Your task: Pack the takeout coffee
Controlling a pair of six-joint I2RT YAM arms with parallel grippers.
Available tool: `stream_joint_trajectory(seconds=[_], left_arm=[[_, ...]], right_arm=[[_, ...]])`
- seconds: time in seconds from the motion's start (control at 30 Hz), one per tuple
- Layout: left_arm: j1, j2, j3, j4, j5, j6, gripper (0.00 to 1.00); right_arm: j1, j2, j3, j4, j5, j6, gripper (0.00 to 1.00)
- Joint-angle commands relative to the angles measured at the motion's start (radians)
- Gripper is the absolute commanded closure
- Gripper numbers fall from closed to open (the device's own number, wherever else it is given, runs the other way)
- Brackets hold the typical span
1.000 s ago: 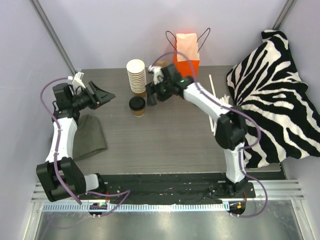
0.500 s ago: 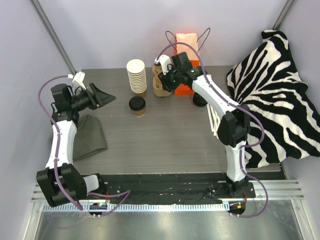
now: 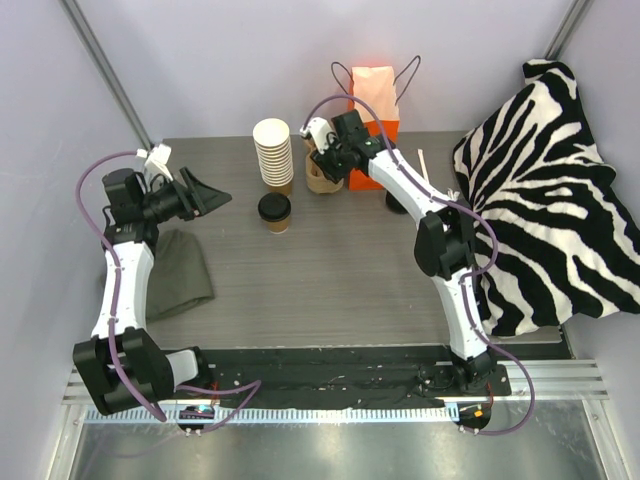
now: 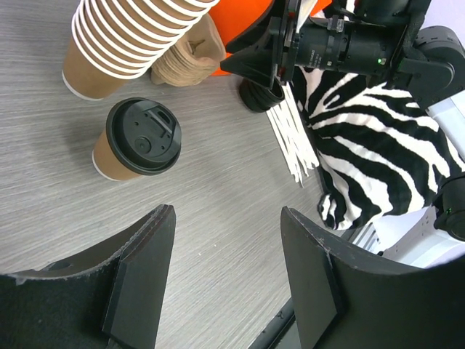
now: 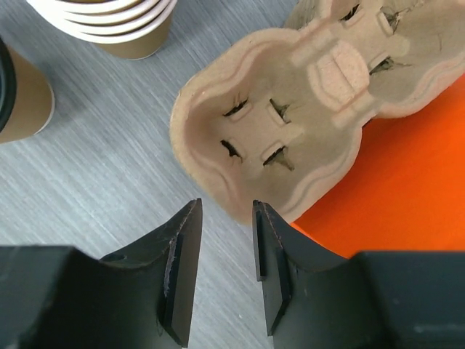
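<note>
takeout coffee (image 3: 274, 211) upright on the tabletop (image 3: 330, 275), lid up, just beside the cup stack (image 3: 272, 150), my left gripper (image 4: 227, 211) wide open, empty, right gripper (image 5: 226, 205) half-shut at the rim of the pulp carrier (image 5: 290, 123), can't tell if it's gripping

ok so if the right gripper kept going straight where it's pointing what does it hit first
Probably the near rim of the cardboard cup carrier, just beyond the tips of the right gripper, though depth is unclear.
</note>
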Motion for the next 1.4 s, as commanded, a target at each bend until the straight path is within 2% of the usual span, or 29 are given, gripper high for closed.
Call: stream_joint_trajectory(seconds=[0.0,0.47,0.63,0.77,1.0,1.37], left_arm=[[0.0,0.004,-0.001,0.017,0.005,0.02,0.36],[0.0,0.027,0.002,0.02,-0.007,0.016,0.37],[0.0,0.028,0.006,0.018,-0.009,0.016,0.37],[-0.001,0.028,0.004,0.018,-0.004,0.015,0.37],[0.0,0.03,0.002,0.02,-0.001,0.013,0.37],[-0.001,0.019,-0.01,0.021,-0.001,0.013,0.37]], right_arm=[[0.005,0.015,0.064,0.054,0.018,-0.023,0.59],[0.01,0.056,0.069,0.058,0.004,-0.025,0.59],[0.008,0.062,0.078,0.06,-0.005,-0.025,0.7],[0.008,0.041,0.083,0.06,-0.025,-0.016,0.72],[0.008,-0.017,0.072,0.057,-0.065,-0.005,0.99],[0.01,-0.061,0.071,0.092,-0.052,-0.005,0.99]])
